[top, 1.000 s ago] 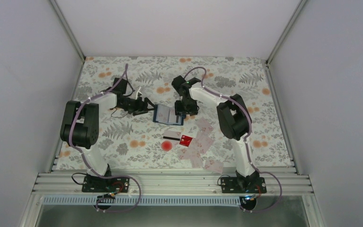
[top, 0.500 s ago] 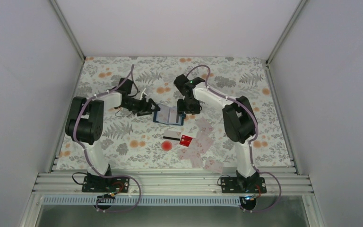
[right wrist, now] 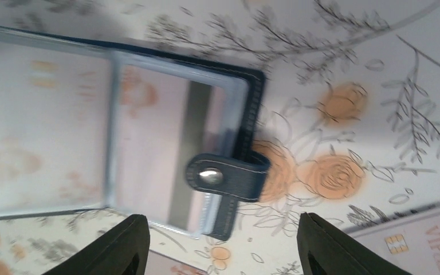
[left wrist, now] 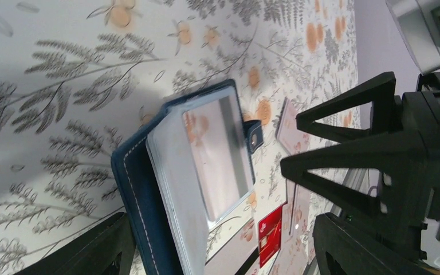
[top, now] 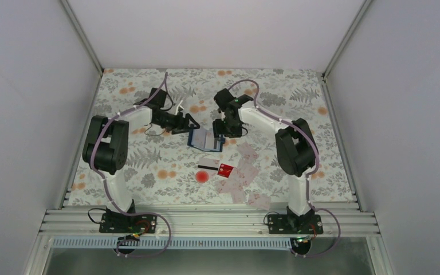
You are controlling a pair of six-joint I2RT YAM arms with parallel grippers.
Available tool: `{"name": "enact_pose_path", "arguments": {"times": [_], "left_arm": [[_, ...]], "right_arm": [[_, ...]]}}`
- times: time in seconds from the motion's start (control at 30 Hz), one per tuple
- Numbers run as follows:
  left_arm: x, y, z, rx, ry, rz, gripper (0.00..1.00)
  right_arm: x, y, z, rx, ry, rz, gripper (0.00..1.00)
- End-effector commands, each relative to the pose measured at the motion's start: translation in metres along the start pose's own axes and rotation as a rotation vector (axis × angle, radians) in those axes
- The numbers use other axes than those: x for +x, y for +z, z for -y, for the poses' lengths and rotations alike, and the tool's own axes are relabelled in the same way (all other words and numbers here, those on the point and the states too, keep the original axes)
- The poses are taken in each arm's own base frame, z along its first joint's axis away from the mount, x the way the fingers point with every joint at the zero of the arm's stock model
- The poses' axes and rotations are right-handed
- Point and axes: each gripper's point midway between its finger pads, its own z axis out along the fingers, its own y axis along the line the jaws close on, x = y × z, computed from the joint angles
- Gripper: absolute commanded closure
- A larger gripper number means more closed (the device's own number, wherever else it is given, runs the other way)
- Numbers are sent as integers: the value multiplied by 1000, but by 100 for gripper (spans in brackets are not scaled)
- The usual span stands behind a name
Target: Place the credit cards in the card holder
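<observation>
Left fingers (left wrist: 366, 143) and right fingers (right wrist: 114, 246) gape empty at the light, floppy card holder (top: 205, 139) mid-surface; I'd pinch its stitched edge.

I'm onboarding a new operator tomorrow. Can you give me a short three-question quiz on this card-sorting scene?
1. True or false: the card holder lies shut.
2. In the top view, the red card shows: A) below the holder; B) above it; C) inside it.
3. Fill in: the left claw and right claw both stand ___, gripping nothing.
Key: 1 false, it lies open; 2 A; 3 open.
</observation>
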Motion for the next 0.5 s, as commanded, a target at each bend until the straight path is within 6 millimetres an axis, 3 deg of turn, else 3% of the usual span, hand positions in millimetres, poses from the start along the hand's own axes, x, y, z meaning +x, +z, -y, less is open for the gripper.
{"name": "enact_pose_path", "arguments": {"times": [0.0, 0.23, 0.47], "left_arm": [[-13, -5, 24, 22, 43, 16, 23], [-18, 4, 37, 28, 63, 3, 23], [-20, 13, 51, 18, 86, -8, 24]], "right_arm": [[-14, -18, -23, -113, -58, 60, 33], [-9, 14, -3, 10, -40, -13, 34], [-11, 27, 9, 97, -56, -28, 35]]}}
